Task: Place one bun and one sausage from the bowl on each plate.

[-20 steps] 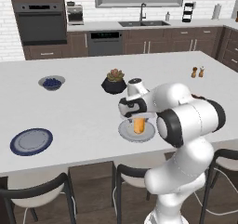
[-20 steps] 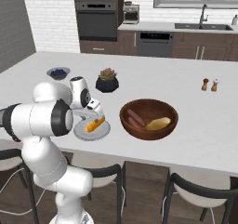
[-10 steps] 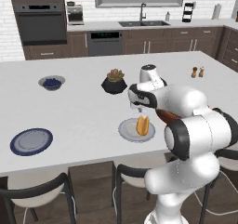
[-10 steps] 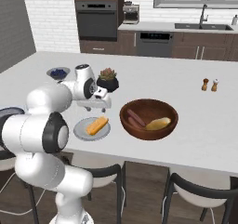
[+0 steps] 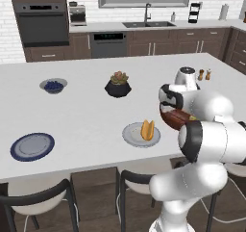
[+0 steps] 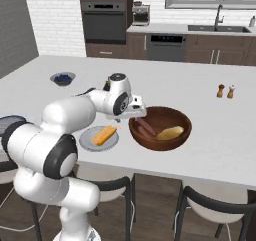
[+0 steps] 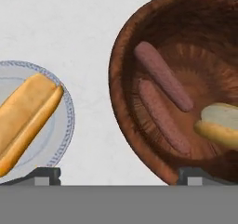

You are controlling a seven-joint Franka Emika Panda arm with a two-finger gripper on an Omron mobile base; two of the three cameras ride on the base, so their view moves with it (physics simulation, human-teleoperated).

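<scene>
The dark reddish-brown bowl holds two sausages side by side and one bun at its right. Another bun lies on the light grey plate just left of the bowl. My gripper hovers open over the gap between that plate and the bowl's left rim, with nothing between its fingertips. The blue-rimmed plate lies bare at the counter's near left. My arm covers most of the bowl in the left base view.
A small grey bowl of blue berries and a black plant pot stand farther back on the counter. Salt and pepper shakers are at the far right. Stools sit below the near counter edge.
My gripper has risen from the light grey plate and swung right to the bowl's left rim. The bun stays on that plate.
</scene>
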